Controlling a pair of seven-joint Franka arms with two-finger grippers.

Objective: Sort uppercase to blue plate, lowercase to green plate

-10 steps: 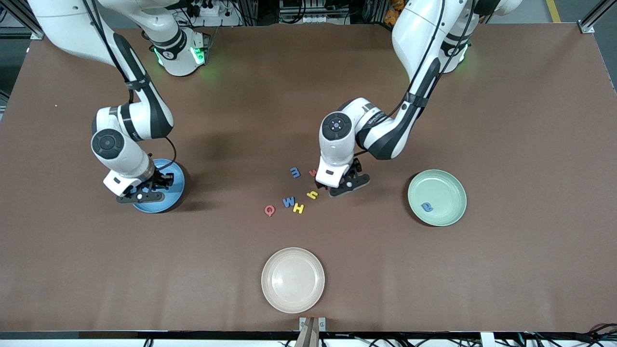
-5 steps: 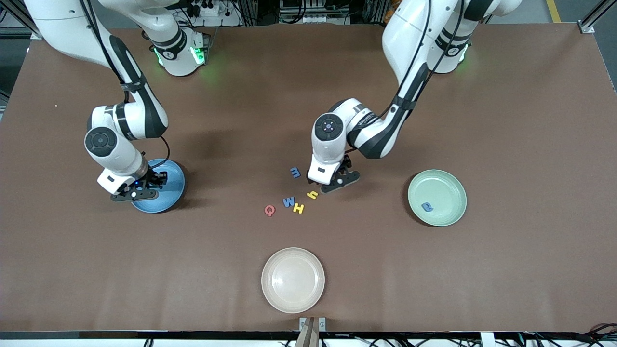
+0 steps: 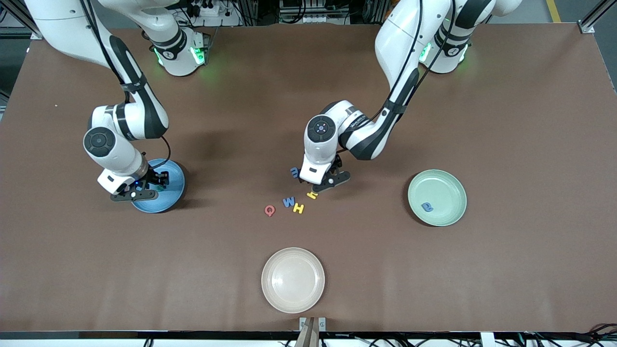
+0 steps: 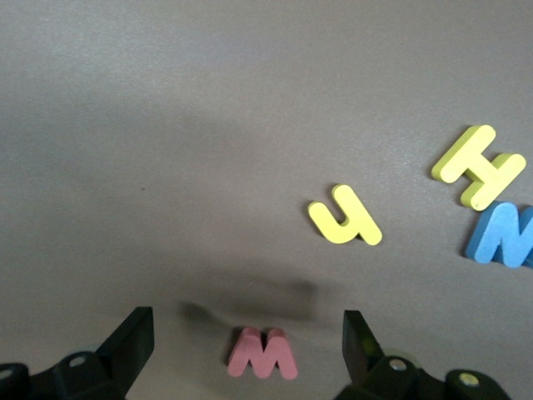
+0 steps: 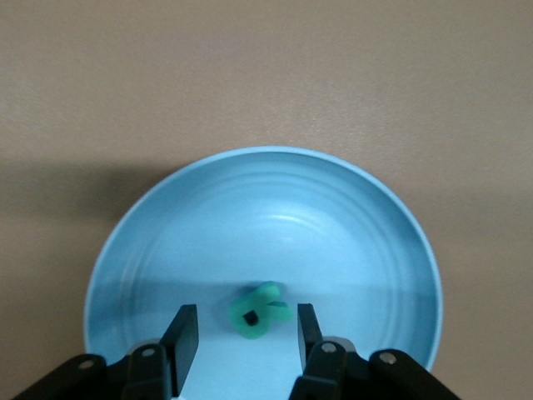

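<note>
Fingers of my right gripper [image 5: 246, 333] stand apart over the blue plate [image 5: 350, 217], and the teal R [image 5: 258, 312] lies on the plate between them, not pinched. My left gripper [image 4: 248, 346] hangs wide open over the table [image 3: 506, 120], low above the red lowercase letter [image 4: 263, 353], which sits between its fingers untouched. Beside it lie the yellow h [image 4: 343, 218], the blue m [image 3: 294, 171], the yellow H [image 3: 298, 208], the blue W [image 3: 288, 202] and the red Q [image 3: 269, 210]. The blue a [image 3: 427, 206] rests in the green plate [image 3: 453, 185].
</note>
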